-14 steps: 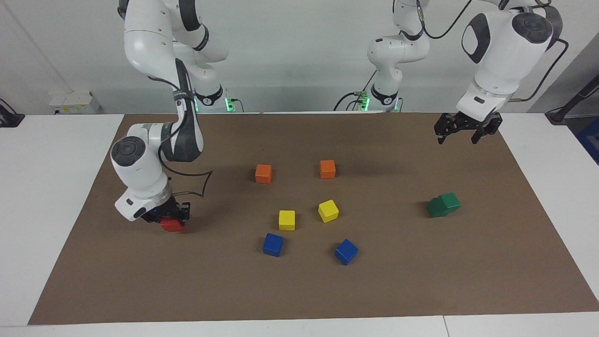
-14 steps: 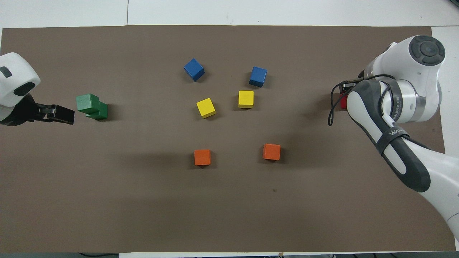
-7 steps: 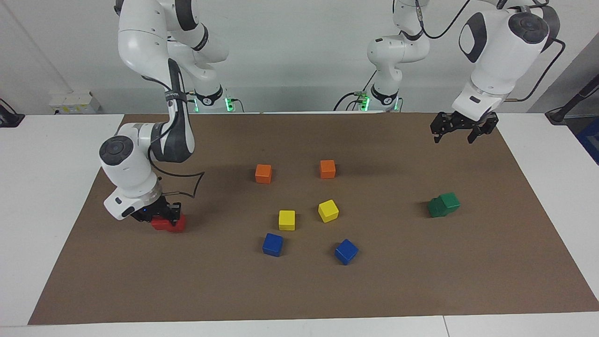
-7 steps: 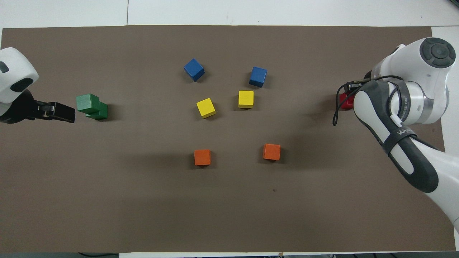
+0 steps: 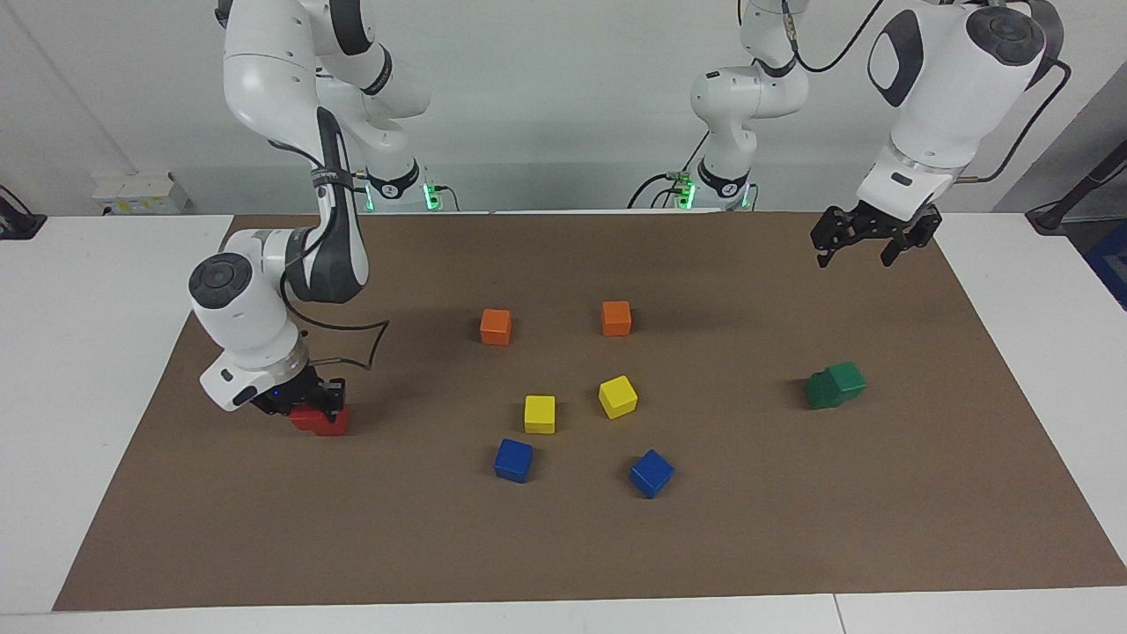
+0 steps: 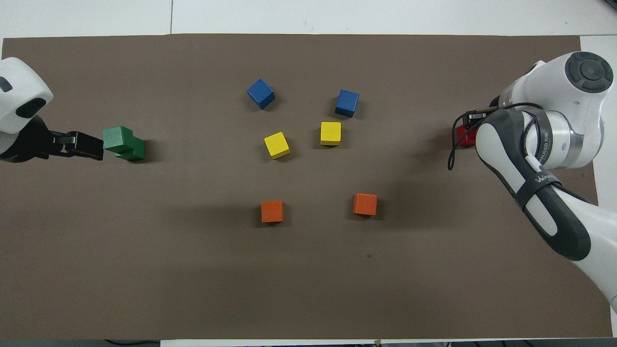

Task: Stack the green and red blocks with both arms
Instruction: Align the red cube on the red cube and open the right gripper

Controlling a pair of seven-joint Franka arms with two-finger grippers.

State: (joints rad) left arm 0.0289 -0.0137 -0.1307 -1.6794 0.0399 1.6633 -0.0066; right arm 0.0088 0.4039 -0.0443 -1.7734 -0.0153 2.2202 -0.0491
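Two dark green blocks (image 5: 835, 385) sit stacked askew toward the left arm's end of the brown mat; they also show in the overhead view (image 6: 123, 143). My left gripper (image 5: 867, 244) is open and empty, held high above the mat on the robots' side of the green blocks; in the overhead view it (image 6: 91, 147) lies beside them. My right gripper (image 5: 308, 403) is down at the mat, shut on a red block (image 5: 321, 420). The red (image 6: 463, 136) is mostly hidden by the arm. I cannot tell the two red blocks apart.
Two orange cubes (image 5: 496, 326) (image 5: 616, 318), two yellow cubes (image 5: 540, 414) (image 5: 617, 396) and two blue cubes (image 5: 513, 460) (image 5: 651, 473) stand in the middle of the mat (image 5: 563, 546). White table borders the mat at both ends.
My right gripper has shifted a little toward the right arm's end of the table, and the red beneath it now looks wider. My left gripper has risen slightly and stays open.
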